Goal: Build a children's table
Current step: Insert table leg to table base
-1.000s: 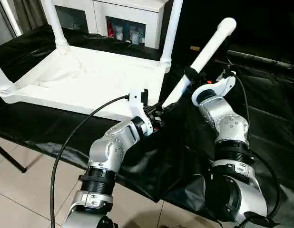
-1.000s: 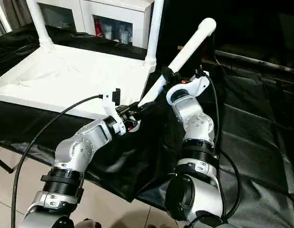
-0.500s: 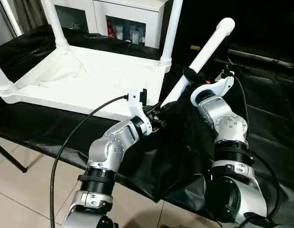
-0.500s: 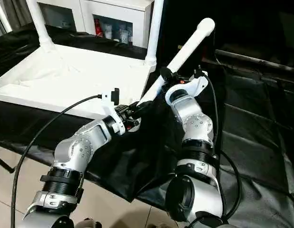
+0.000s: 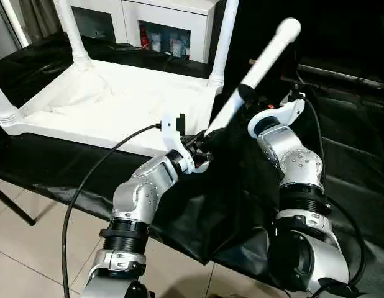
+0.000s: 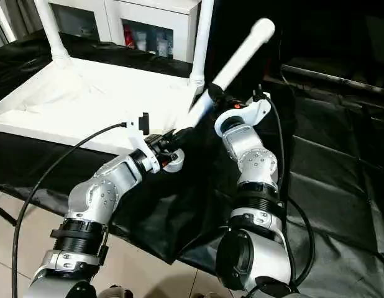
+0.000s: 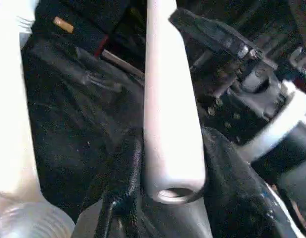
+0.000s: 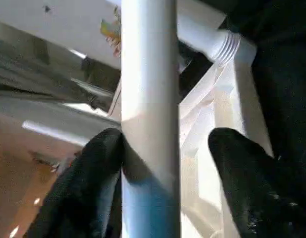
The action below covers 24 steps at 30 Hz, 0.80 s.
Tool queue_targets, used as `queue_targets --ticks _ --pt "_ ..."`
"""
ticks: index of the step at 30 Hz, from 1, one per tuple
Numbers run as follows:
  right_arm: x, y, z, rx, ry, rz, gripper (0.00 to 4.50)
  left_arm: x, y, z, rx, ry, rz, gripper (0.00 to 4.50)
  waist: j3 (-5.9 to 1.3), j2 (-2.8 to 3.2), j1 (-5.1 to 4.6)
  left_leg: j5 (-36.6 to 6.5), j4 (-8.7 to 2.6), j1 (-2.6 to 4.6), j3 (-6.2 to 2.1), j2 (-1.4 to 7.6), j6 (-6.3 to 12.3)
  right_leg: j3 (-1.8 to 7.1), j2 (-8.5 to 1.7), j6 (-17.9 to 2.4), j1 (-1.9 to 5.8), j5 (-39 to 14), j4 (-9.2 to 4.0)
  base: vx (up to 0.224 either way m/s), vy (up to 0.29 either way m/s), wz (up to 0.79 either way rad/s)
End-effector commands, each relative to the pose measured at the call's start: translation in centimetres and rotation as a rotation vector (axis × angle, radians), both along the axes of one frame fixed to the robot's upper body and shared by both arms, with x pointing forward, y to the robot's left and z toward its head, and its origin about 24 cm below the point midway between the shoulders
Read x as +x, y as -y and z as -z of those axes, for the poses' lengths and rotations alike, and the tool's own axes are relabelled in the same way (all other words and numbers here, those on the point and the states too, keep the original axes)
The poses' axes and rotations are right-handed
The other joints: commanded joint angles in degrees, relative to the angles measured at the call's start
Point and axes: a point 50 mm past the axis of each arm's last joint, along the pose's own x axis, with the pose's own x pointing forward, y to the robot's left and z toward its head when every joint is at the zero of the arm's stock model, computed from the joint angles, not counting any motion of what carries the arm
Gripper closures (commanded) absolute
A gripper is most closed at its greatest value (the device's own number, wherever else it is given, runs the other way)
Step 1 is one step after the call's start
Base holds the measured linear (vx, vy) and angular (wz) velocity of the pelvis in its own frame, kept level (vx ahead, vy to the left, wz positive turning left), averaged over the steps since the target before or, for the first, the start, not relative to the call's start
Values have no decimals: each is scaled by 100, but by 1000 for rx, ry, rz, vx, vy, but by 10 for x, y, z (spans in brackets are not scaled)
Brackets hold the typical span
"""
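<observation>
White plastic leg (image 5: 260,65) slants up over the black-draped tabletop (image 5: 360,161), beside the upturned table top (image 5: 111,102). Our left gripper (image 7: 168,163) has its jaws clamped on the leg's lower end; our right gripper (image 8: 165,163) jaws stand apart, one touching the leg.

My slanted leg (image 5: 261,59) crosses between my tools; upright leg (image 5: 223,41) crowds its left, black worktop (image 5: 353,118) right lies open.
</observation>
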Motion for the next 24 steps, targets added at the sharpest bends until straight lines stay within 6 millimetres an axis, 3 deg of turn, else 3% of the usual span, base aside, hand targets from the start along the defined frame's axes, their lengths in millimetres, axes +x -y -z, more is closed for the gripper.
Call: queue_targets --ticks 1,4,5,6,7,8,9,11,14,17,18,19,21,24 --pt "-6 11 5 -5 1 -11 115 5 -8 -11 -2 49 -17 313 -458 26 -4 -1007 -384 112 35 41 -95 187 -310 -661 323 -875 -437 0 0 0" --pt "-11 28 8 -96 18 -14 99 6 -20 -14 28 68 -17 313 -466 12 23 -900 -385 99 29 36 -144 180 -316 -620 346 -835 -428 0 0 0" --pt "-13 44 7 -218 58 -18 88 6 -30 -17 57 80 -9 313 -471 8 40 -863 -374 104 34 39 -164 182 -319 -616 349 -781 -423 0 0 0" --pt "-13 44 7 -218 58 -18 75 6 -30 -17 57 80 -9 313 -469 1 56 -779 -369 90 38 33 -172 183 -314 -594 365 -717 -414 0 0 0" --pt "-15 54 4 -344 100 -30 75 4 -37 -18 85 87 6 313 -472 0 51 -770 -364 87 41 31 -174 187 -321 -604 361 -706 -406 0 0 0" --pt "-17 62 -2 -509 159 -57 65 2 -43 -19 116 95 29 313 -472 39 80 -732 -359 81 28 26 -200 172 -316 -586 375 -715 -408 0 0 0" --pt "-17 64 -3 -554 175 -66 63 2 -44 -19 123 96 35 313 -470 13 63 -714 -348 78 37 29 -191 182 -314 -615 371 -681 -405 0 0 0" --pt "-16 73 -16 -926 306 -55 44 -3 -50 -21 152 92 89 313 -465 0 62 -750 -340 60 35 20 -199 174 -329 -663 382 -842 -413 0 0 0" --pt "-15 74 -33 -1553 582 -76 20 -11 -56 -25 195 89 189 313 -436 -9 48 -925 -306 77 60 19 -222 182 -337 -772 331 -1280 -442 0 0 0" --pt "-16 74 -34 -1843 698 -112 20 -13 -61 -28 225 92 237 313 -427 -18 14 -1009 -299 77 49 9 -115 177 -305 -828 331 -1399 -435 0 0 0" --pt "-16 74 -34 -1843 698 -112 20 -13 -61 -28 225 92 237 313 -427 -18 14 -1009 -299 77 49 9 -115 177 -305 -828 331 -1399 -435 0 0 0" --pt "-15 78 -37 -1988 763 -66 20 -13 -68 -32 258 87 252 313 -429 -13 8 -1033 -292 89 57 13 -63 189 -301 -842 318 -1337 -435 0 0 0" --pt "-13 81 -36 -2157 799 -56 20 -11 -75 -38 280 99 246 314 -422 -65 -17 -1104 -281 94 67 -6 -70 181 -264 -825 313 -1407 -428 0 0 0" --pt "-12 85 -30 -2302 843 -79 20 -12 -79 -43 287 104 271 314 -422 -46 -22 -1182 -270 99 59 -8 -43 176 -255 -783 308 -1443 -415 0 0 0"
